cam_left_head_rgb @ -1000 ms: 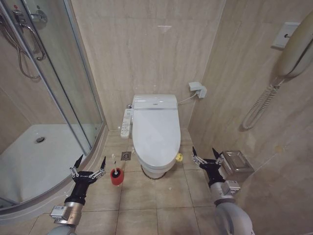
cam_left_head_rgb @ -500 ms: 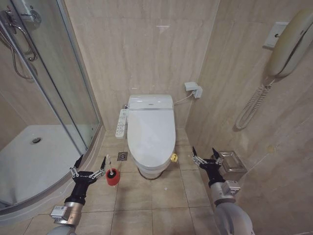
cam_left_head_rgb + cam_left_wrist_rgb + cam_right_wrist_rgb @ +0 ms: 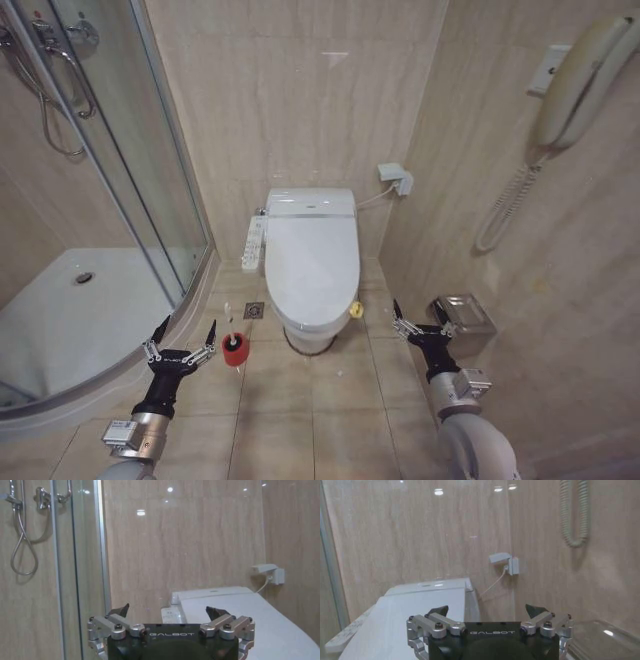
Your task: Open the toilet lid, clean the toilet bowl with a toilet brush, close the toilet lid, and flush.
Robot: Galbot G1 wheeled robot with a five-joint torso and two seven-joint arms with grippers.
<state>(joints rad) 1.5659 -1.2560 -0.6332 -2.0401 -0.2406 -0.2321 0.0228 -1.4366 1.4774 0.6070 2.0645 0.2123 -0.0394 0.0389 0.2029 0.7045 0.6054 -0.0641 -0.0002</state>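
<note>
The toilet lid point(image 3: 313, 265) lay shut over the toilet bowl point(image 3: 308, 338) at the centre of the head view, its glossy white oval reaching from the rear housing toward the lower middle of the frame. A small yellow ribbon point(image 3: 355, 310) showed at the lid's right edge, near its front. The white side button panel point(image 3: 252, 244) stood along the left flank of the toilet, just beside the lid. The toilet brush point(image 3: 229, 326) stood upright in its red round holder point(image 3: 235, 352) on the tiled floor point(image 3: 310, 420), left of the bowl's front and apart from it; a square floor drain point(image 3: 254, 311) lay between holder and panel.

The left pincer point(image 3: 181, 338) hung at lower left of the head view, fingers spread wide and empty, just left of the red holder without touching it. The right pincer point(image 3: 419, 320) hung at lower right, likewise spread and empty, well apart from the bowl and in front of a clear rectangular box point(image 3: 463, 315) against the right wall. In each wrist view the spread fingers framed the shut lid and beige tiled wall beyond.

A glass shower enclosure point(image 3: 120, 170) and its white shower tray point(image 3: 70, 330) occupied the left of the head view. A wall telephone point(image 3: 580, 85) with coiled cord hung at upper right, and a small white wall socket point(image 3: 397, 178) sat right of the toilet's rear.
</note>
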